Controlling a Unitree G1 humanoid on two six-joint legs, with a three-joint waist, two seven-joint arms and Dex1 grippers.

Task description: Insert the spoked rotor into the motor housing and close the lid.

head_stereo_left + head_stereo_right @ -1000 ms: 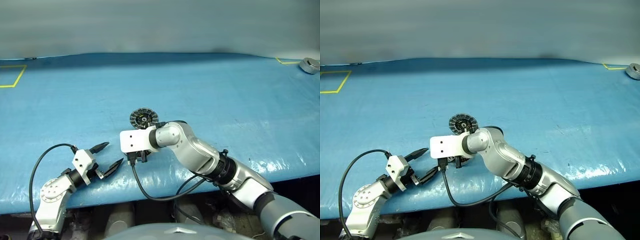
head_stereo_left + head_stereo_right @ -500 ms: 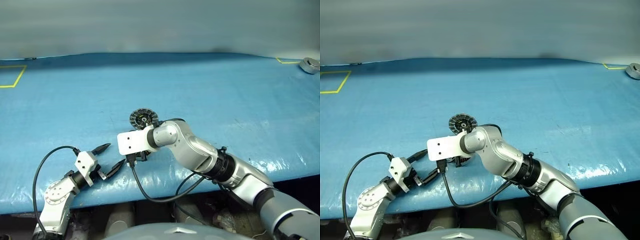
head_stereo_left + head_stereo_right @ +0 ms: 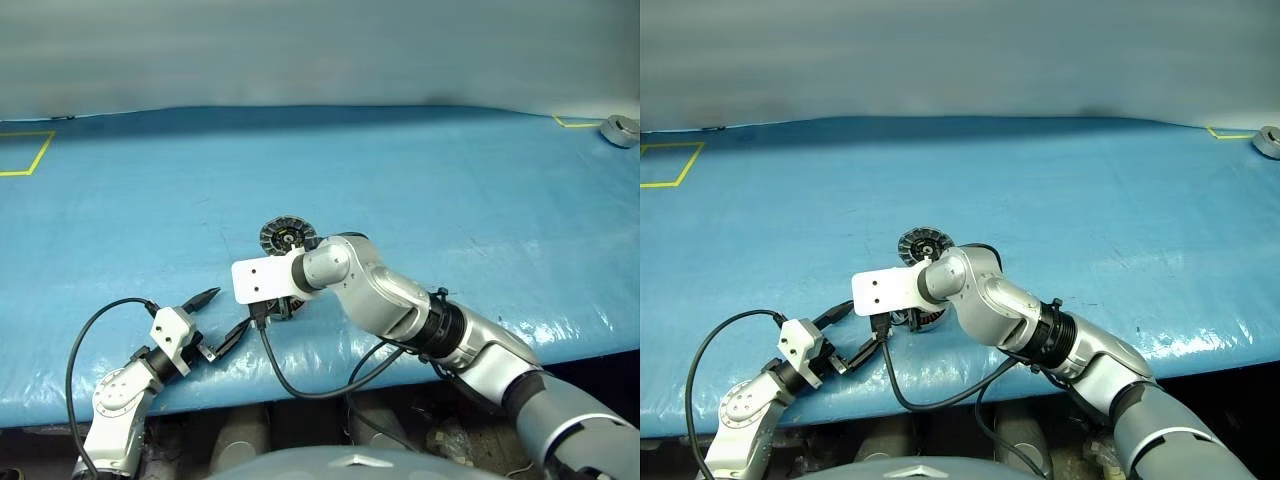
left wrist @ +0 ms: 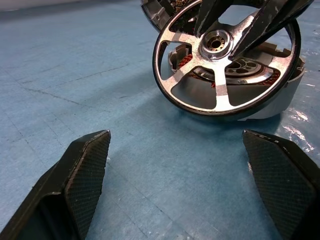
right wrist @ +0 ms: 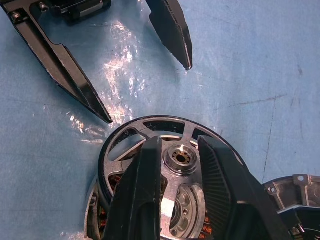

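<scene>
My right gripper (image 5: pixel 180 150) is shut on the spoked rotor (image 4: pixel 218 87), one finger on each side of its central hub. The silver ring hangs tilted over the motor housing (image 4: pixel 282 95), whose copper windings show between the spokes. The lid (image 3: pixel 288 236) lies dark face up on the mat, just behind the housing. My left gripper (image 3: pixel 230 308) stands open near the table's front edge. It points at the rotor from a short way off, with nothing between its fingers. In the head views the white wrist block hides most of the rotor and housing.
A blue mat (image 3: pixel 450 190) covers the table. Its front edge runs beneath my left arm. A small silver part (image 3: pixel 619 130) sits at the far right corner beside yellow tape. A yellow tape square (image 3: pixel 25 155) marks the far left. A black cable (image 3: pixel 300 385) loops below the right wrist.
</scene>
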